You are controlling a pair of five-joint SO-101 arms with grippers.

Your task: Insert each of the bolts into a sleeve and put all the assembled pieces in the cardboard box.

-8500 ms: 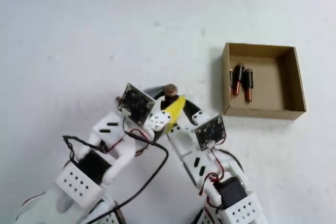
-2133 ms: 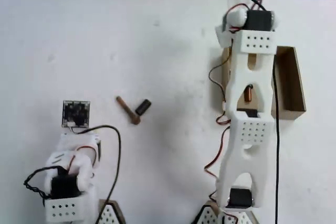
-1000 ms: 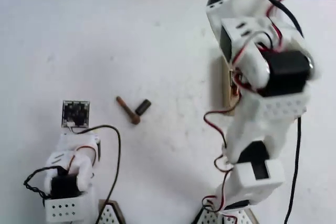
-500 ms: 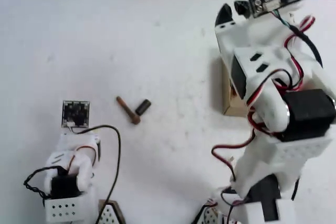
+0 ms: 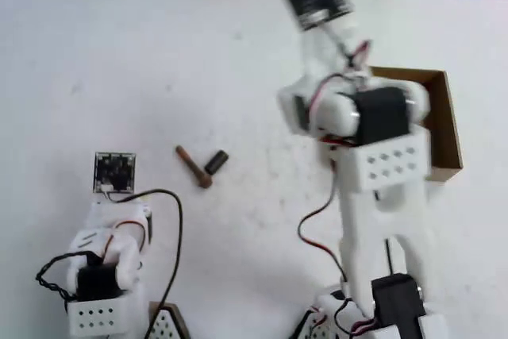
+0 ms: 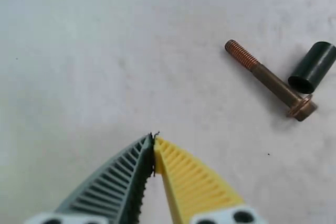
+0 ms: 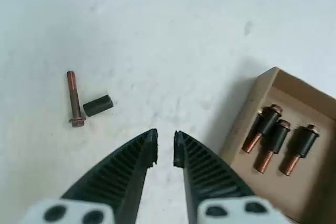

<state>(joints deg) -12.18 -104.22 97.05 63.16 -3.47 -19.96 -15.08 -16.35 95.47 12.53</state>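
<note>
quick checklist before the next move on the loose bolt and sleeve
1. The bolt lies free on the table: ok.
2. The sleeve lies beside the bolt's head end, nothing over it: ok.
3. The bolt is inserted in the sleeve: not ok, they are separate.
4. The left tool is open for a grasp: not ok, shut.
5. The right tool is empty and open: ok.
6. Four assembled pieces are inside the cardboard box: ok.

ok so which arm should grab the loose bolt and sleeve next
Left, probably: the left gripper, shut, sits low near the bolt and sleeve. The right gripper, open, hangs high up by the cardboard box.
</note>
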